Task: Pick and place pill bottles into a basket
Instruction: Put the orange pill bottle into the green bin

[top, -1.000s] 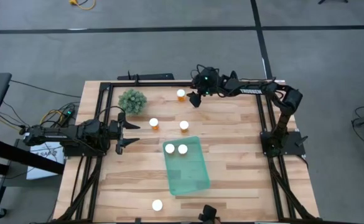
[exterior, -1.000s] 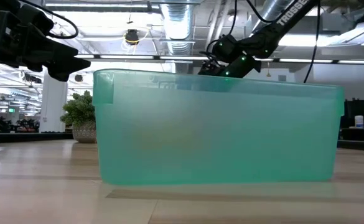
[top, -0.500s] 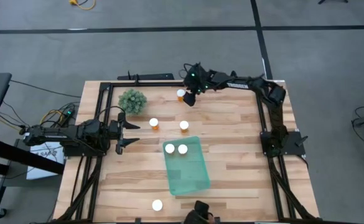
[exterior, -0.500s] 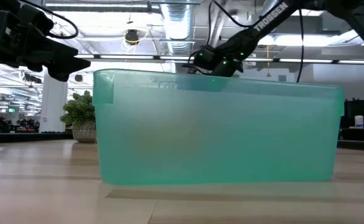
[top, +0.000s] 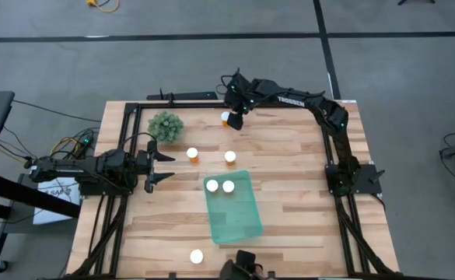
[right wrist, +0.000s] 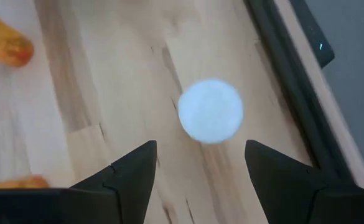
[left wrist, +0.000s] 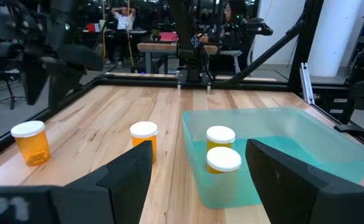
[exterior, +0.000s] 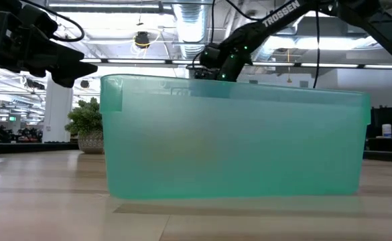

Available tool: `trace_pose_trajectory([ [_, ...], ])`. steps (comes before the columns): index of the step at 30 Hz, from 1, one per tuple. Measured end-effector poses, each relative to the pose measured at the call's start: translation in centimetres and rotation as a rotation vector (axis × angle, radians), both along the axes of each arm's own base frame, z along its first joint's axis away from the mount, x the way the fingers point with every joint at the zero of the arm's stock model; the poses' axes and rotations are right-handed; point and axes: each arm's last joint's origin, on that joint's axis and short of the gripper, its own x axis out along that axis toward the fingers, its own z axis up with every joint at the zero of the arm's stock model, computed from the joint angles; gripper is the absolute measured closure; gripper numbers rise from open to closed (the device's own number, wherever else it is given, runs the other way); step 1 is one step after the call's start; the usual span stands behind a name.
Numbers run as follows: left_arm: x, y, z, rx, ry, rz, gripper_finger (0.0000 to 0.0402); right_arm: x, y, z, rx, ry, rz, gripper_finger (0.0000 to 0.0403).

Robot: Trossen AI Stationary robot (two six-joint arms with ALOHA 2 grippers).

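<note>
Spread fingers are seen on the right hand (top: pixel 232 118), which is held at the far edge of the bench (top: pixel 289 210), directly over a pill bottle (top: pixel 225 118). In the right wrist view that bottle's white cap (right wrist: pixel 210 111) is framed between the two dark fingertips (right wrist: pixel 132 171), and no contact can be made out, though the height above it is hard to judge. Two more bottles are glimpsed at the edge of that view, apparently the ones standing nearer mid-bench.

Those two bottles are set apart from each other on the wood: one (top: pixel 230 157) just beyond the far end of the basket (top: pixel 239 222), the other (top: pixel 192 154) further toward the left arm. Two bottles (top: pixel 212 186) (top: pixel 228 186) are found side by side inside the basket, at its far end. A sixth bottle (top: pixel 197 255) is placed alone near the front edge of the bench.

A small green plant (top: pixel 166 125) is located at the far left corner. The left hand (top: pixel 159 166) is kept at the left edge of the bench, fingers spread and holding nothing.
</note>
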Motion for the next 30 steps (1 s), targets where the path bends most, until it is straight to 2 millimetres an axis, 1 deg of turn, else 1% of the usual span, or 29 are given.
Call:
trace_pose_trajectory([
  [7, 0.0, 0.0, 0.0, 0.000, 0.000, 0.000, 0.0154, 0.2, 0.4, 1.5, -0.037, 0.021, 0.085, 0.0163],
  [11, 0.0, 0.0, 0.0, 0.000, 0.000, 0.000, 0.0154, 0.1, 0.4, 2.0, -0.051, 0.033, 0.110, 0.0163],
  [14, 0.0, 0.0, 0.0, 0.000, 0.000, 0.000, 0.0154, 0.1, 0.3, 2.1, -0.073, 0.048, 0.105, 0.0163],
  [22, 0.0, 0.0, 0.0, 0.000, 0.000, 0.000, 0.0154, 0.0, 0.3, 2.2, -0.064, 0.056, 0.096, 0.0163],
  [30, 0.0, 0.0, 0.0, 0.000, 0.000, 0.000, 0.0154, 0.2, 0.1, 3.6, -0.053, 0.018, 0.043, 0.0163],
])
